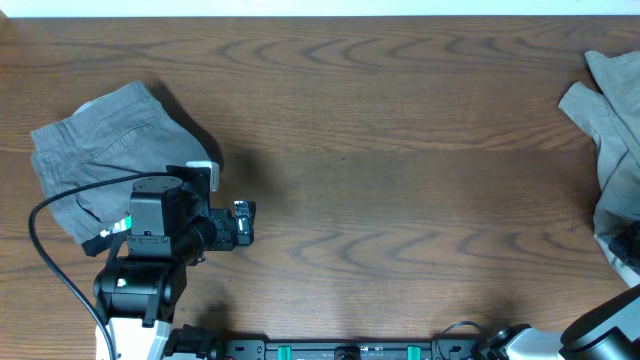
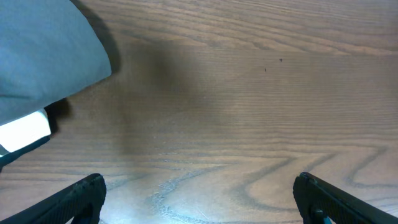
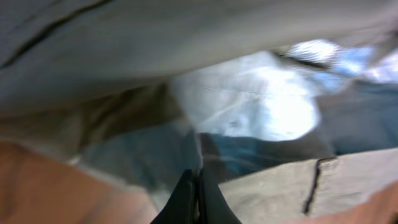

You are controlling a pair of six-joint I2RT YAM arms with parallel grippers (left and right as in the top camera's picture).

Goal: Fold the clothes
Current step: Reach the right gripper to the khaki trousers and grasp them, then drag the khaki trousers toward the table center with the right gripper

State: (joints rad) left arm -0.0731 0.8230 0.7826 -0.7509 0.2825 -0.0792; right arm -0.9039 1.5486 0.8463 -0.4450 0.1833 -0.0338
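Note:
The pale khaki clothes point(image 1: 612, 110) lie bunched at the table's far right edge, partly out of the overhead view. My right gripper point(image 1: 627, 243) is at their lower edge. In the right wrist view its fingers point(image 3: 198, 193) are shut on a thin fold of the khaki fabric point(image 3: 186, 37), with light blue-white lining point(image 3: 336, 56) showing behind. My left gripper point(image 1: 243, 222) is open and empty over bare wood at the left, far from the clothes. Its fingertips point(image 2: 205, 205) are spread wide above the tabletop.
Darker grey folded shorts point(image 1: 110, 150) lie at the far left, beside and partly under my left arm. They also show in the left wrist view point(image 2: 43, 50), with a white tag point(image 2: 25, 129). The wooden table point(image 1: 400, 150) spans the view between the two garments.

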